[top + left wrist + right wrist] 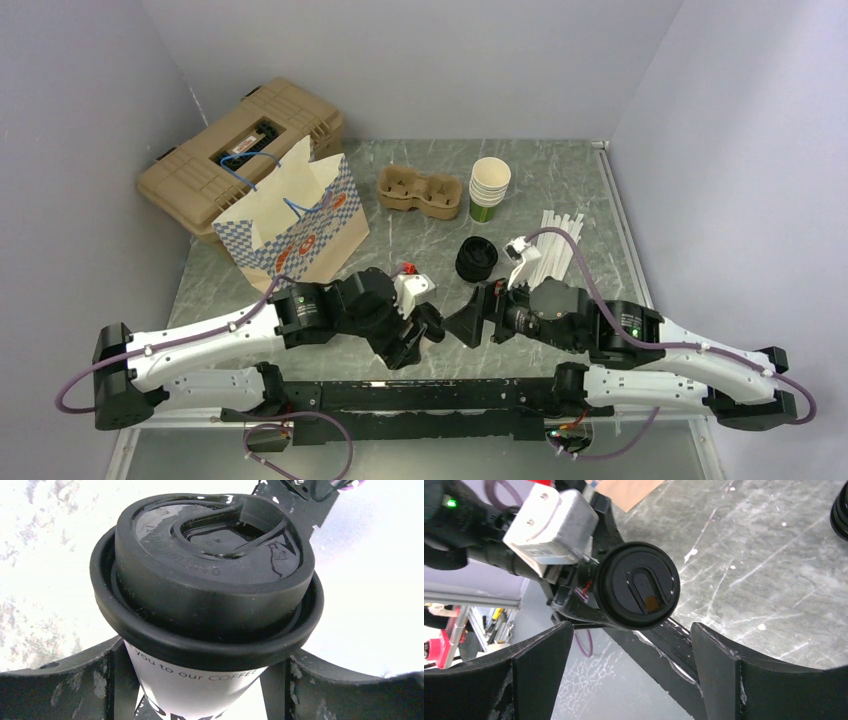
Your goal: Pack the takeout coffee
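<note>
Takeout coffee [207,595] in left claw [205,655], txt: "you to our COFFEE".

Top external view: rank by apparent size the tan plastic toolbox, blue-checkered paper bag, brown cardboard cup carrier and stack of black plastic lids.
1. tan plastic toolbox, partly hidden behind the bag
2. blue-checkered paper bag, nearly as big, so the ranking is unsure
3. brown cardboard cup carrier
4. stack of black plastic lids

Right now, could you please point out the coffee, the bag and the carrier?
coffee [638,585]: right wrist view, middle of its black lid.
bag [292,236]: top external view, its checkered front.
carrier [420,192]: top external view, its middle, between the wells.
</note>
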`<state>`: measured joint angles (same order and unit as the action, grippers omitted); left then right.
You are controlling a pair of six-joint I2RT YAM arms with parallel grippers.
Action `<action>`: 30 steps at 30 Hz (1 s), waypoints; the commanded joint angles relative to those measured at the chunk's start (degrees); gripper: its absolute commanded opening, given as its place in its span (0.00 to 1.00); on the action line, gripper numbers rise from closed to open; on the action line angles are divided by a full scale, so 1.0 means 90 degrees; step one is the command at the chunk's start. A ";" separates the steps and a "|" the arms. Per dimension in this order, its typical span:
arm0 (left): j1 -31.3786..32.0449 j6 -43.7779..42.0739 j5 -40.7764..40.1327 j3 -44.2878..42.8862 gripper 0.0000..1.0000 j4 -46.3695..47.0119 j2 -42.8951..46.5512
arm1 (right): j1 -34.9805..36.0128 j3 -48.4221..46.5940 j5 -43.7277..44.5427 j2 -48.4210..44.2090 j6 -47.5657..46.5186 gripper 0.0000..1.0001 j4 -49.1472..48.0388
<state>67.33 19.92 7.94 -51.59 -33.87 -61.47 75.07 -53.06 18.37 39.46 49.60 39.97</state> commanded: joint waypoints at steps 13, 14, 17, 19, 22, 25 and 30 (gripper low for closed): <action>0.0036 -0.0349 0.1484 -0.0577 0.59 -0.0111 0.0870 | -0.0030 -0.1017 -0.0985 0.0747 -0.0558 0.96 -0.0272; 0.0038 -0.0344 0.1511 -0.0590 0.59 -0.0129 0.0905 | -0.0030 -0.0998 -0.1067 0.0764 -0.0574 0.96 -0.0366; 0.0038 -0.0338 0.1604 -0.0586 0.59 -0.0135 0.0996 | -0.0030 -0.0901 -0.1385 0.0780 -0.0622 0.96 -0.0696; 0.0033 -0.0324 0.1627 -0.0568 0.59 -0.0119 0.1061 | -0.0032 -0.0866 -0.1561 0.0795 -0.0624 0.96 -0.0895; 0.0038 -0.0305 0.1672 -0.0548 0.59 -0.0107 0.1114 | -0.0040 -0.0911 -0.1630 0.0884 -0.0624 0.96 -0.0977; 0.0038 -0.0285 0.1719 -0.0527 0.59 -0.0085 0.1162 | -0.0040 -0.0966 -0.1714 0.1020 -0.0629 0.95 -0.1016; 0.0038 -0.0258 0.1724 -0.0502 0.59 -0.0068 0.1250 | -0.0040 -0.0967 -0.1891 0.1154 -0.0639 0.93 -0.1133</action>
<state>67.37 17.69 21.76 -54.68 -35.64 -51.90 74.83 -60.38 3.57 49.50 44.93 33.36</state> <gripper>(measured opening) 0.766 0.946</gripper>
